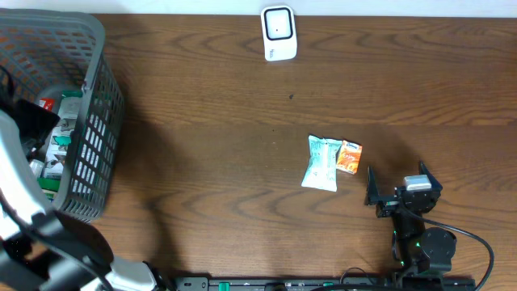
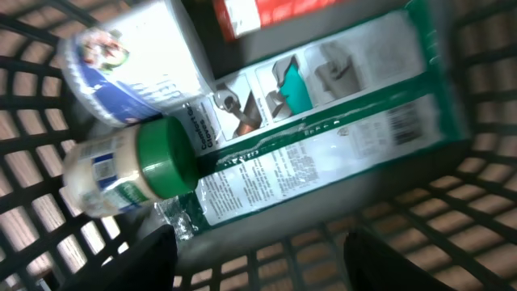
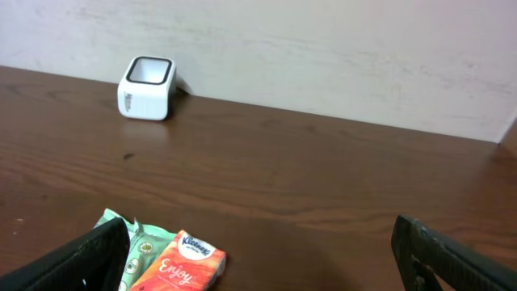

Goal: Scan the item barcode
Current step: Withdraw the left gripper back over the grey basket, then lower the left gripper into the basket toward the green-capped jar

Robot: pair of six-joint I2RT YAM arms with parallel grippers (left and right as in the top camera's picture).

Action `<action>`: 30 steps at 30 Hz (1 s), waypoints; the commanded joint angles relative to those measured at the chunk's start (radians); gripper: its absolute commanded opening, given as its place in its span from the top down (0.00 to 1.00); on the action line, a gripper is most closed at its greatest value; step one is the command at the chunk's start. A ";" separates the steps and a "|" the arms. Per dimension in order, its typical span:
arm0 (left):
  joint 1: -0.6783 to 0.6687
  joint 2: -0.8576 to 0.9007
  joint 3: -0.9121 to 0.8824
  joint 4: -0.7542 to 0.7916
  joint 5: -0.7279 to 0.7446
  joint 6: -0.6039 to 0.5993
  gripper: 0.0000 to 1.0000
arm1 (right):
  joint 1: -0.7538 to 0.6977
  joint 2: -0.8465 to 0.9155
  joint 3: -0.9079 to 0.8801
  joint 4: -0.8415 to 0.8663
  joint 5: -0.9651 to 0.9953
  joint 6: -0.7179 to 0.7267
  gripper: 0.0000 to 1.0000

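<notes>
1. Overhead view showed the basket (image 1: 97,89) at the left end of the table (image 1: 202,121), with the left arm (image 1: 20,186) bent down into it. The scanner (image 1: 279,32) stood at the far edge, well apart from both arms.
2. Left wrist view looked down on the basket's load. A green and white packet lay flat with a barcode (image 2: 408,121) on its upper face, and a bottle (image 2: 129,170) with a green cap lay across one end of it. A white tub (image 2: 137,65) and a red box (image 2: 258,12) lay beyond.
3. The left gripper (image 2: 258,259) hung just above these things with its jaws spread. Only the basket floor showed between them, so it held nothing.
4. The right gripper (image 1: 400,187) sat near the table's front edge, jaws spread wide and empty. A green packet (image 1: 321,162) and an orange pack (image 1: 349,156), touching each other, lay just beside it, between it and the scanner.
5. No item was at the scanner, so the step in hand looked like the pick. Whether the next item was one in the basket or one of the two packets could not be told.
6. A pick from the basket would call for the left jaws to drop around the bottle or a box edge and close. The arm would then have to lift the item clear of the wall and turn its barcode to the scanner's window.
</notes>
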 commanded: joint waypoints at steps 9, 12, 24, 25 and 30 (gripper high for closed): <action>0.003 0.191 -0.007 0.022 0.003 0.116 0.31 | 0.003 -0.002 -0.001 -0.003 -0.003 0.014 0.01; 0.002 0.195 -0.007 0.050 0.018 0.137 0.31 | 0.003 -0.002 -0.001 -0.003 -0.003 0.014 0.01; 0.016 0.193 -0.007 -0.005 -0.080 0.017 0.27 | 0.003 -0.002 -0.001 -0.003 -0.003 0.014 0.01; 0.019 0.193 -0.007 -0.021 -0.095 -0.015 0.27 | 0.003 -0.002 -0.001 -0.003 -0.003 0.014 0.01; 0.046 0.193 -0.007 -0.097 -0.136 -0.204 0.27 | 0.003 -0.002 -0.001 -0.003 -0.003 0.014 0.01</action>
